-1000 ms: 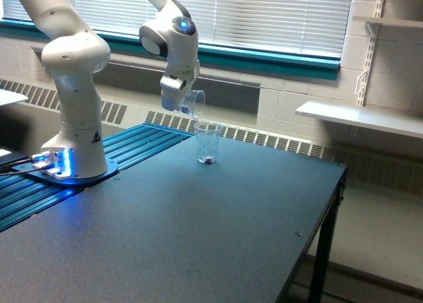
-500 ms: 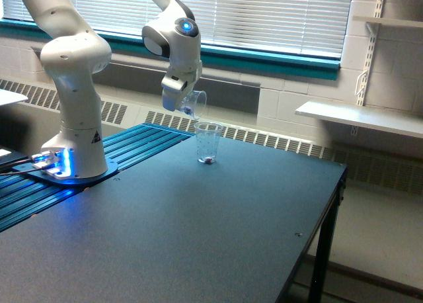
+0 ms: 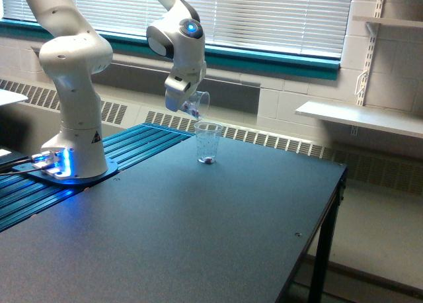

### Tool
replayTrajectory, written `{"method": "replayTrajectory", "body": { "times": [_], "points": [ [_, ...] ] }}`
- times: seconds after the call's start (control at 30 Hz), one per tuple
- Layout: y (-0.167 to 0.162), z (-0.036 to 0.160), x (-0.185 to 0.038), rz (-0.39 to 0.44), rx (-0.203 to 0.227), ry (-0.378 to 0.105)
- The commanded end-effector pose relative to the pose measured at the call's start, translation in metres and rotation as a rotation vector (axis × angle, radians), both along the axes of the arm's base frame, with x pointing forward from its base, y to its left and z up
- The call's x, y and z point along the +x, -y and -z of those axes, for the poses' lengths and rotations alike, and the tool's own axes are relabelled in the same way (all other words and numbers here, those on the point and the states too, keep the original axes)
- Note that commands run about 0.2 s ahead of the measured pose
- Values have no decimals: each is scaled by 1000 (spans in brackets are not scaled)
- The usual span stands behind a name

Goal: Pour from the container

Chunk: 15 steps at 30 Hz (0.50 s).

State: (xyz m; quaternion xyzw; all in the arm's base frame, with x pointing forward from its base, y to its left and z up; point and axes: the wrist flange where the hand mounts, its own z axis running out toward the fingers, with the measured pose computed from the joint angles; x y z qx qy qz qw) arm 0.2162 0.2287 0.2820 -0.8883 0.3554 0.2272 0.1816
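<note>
The container point(image 3: 197, 104), a small clear plastic cup, is held tilted in my gripper point(image 3: 188, 101), its mouth turned down toward the exterior view's right. It hangs just above the rim of a taller clear cup point(image 3: 208, 143) that stands upright on the dark table point(image 3: 198, 230). A few dark reddish bits lie at the bottom of the standing cup. My gripper is shut on the container's wall; the fingers themselves are mostly hidden behind the white hand.
The arm's white base point(image 3: 74, 151) stands on blue ribbed rails point(image 3: 132, 144) at the exterior view's left. The table's edge point(image 3: 324, 217) drops off on the right. White wall shelves point(image 3: 360, 118) hang beyond it. Window blinds and a radiator line the back wall.
The wrist and the held container have shifted slightly to the exterior view's right and up, staying tilted over the standing cup. The standing cup has not moved.
</note>
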Motion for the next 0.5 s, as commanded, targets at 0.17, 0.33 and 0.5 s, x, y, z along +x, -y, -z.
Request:
{"method": "replayTrajectory", "body": {
  "times": [0.17,0.33,0.5],
  "points": [
    [2,6,3,20,-8,-24],
    [1,6,5,17,-12,-26],
    [-1,7,6,23,-9,-31]
  ]
}}
